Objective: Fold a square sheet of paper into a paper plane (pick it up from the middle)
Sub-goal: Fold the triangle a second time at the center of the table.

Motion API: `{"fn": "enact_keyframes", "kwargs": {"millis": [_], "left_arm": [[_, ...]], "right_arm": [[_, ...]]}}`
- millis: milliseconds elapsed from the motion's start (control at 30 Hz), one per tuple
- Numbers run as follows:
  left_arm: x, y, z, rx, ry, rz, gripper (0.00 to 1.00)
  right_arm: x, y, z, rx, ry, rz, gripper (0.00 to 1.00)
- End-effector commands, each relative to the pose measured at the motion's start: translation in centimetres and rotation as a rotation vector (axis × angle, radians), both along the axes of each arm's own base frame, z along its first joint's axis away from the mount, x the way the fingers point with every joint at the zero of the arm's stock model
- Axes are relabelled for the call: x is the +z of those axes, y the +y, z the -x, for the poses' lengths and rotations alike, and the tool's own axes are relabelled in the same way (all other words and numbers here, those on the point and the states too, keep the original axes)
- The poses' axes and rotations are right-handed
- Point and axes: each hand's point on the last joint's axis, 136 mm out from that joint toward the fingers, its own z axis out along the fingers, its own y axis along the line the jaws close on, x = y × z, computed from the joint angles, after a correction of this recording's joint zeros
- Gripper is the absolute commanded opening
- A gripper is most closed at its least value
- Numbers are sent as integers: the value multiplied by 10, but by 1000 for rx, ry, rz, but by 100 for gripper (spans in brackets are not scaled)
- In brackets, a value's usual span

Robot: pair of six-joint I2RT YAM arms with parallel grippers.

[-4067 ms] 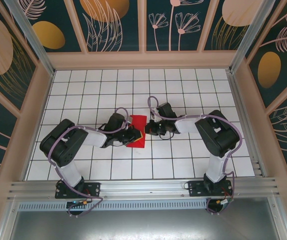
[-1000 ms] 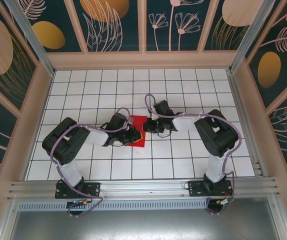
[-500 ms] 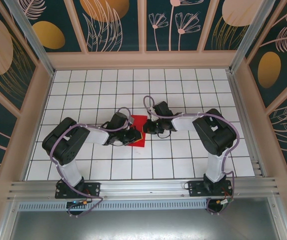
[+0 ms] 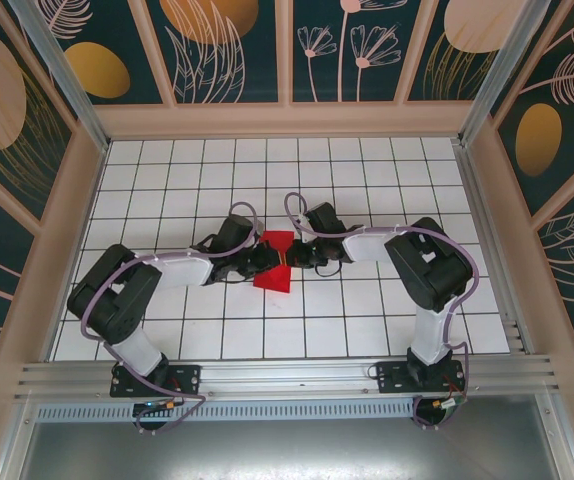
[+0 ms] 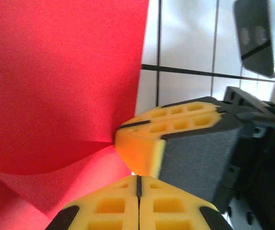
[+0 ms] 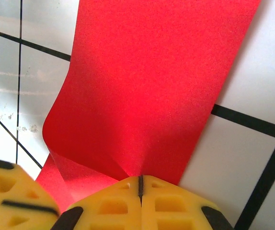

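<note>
The square sheet of paper (image 4: 275,264) is bright red, partly folded, and raised off the tiles at the table's middle between both grippers. My left gripper (image 4: 261,262) comes at it from the left. In the left wrist view its yellow fingers are pressed together (image 5: 138,178) at a bent flap of the red paper (image 5: 61,86). My right gripper (image 4: 293,258) meets the sheet from the right. Its fingers are shut (image 6: 140,179) on the paper's edge (image 6: 147,96), where a crease fans out. Each wrist view has the other gripper's yellow fingers (image 5: 166,129) (image 6: 13,191) close by.
The white gridded table (image 4: 367,180) stretches around the paper, with free tiles on all sides. Low wooden walls (image 4: 287,120) with dark patterned panels fence it in. Both arm bases sit on the metal rail (image 4: 287,378) at the near edge.
The left arm stretched out and its gripper moved up and forward. The paper, lying flat before, is now raised and bent, with a wide, slanted lower end. The right gripper barely shifted.
</note>
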Motion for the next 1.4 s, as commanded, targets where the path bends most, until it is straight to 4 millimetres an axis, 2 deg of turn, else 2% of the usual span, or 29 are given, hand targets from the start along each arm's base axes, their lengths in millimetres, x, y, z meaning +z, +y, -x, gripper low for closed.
{"fn": "enact_keyframes", "kwargs": {"millis": [0,200,333,433,500,633,800,867,1033,1200,1367], "left_arm": [[-18,9,2,4,29,-71,6],[-42,15,9,-4,85,-122,6],[-53,22,15,-2,110,-162,4],[-64,30,23,-1,136,-203,1],[-74,41,30,15,155,-246,0],[-86,51,43,30,186,-260,0],[-91,54,47,33,195,-265,0],[-91,55,47,34,196,-265,0],[-92,55,48,31,196,-266,0],[-91,55,49,28,193,-263,0],[-90,55,49,29,191,-264,0]], "right_arm": [[-47,-28,16,-19,70,168,0],[-45,-26,14,-22,69,159,0],[-36,-21,10,-24,58,137,0],[-16,-13,5,-25,38,95,1],[5,-7,2,-26,20,52,2],[38,-4,7,-45,-1,-12,3],[51,-3,27,-82,11,-28,4],[51,3,39,-81,17,-23,3],[36,16,60,-96,56,33,0],[24,24,69,-99,73,60,0],[10,20,74,-115,75,113,0]]}}
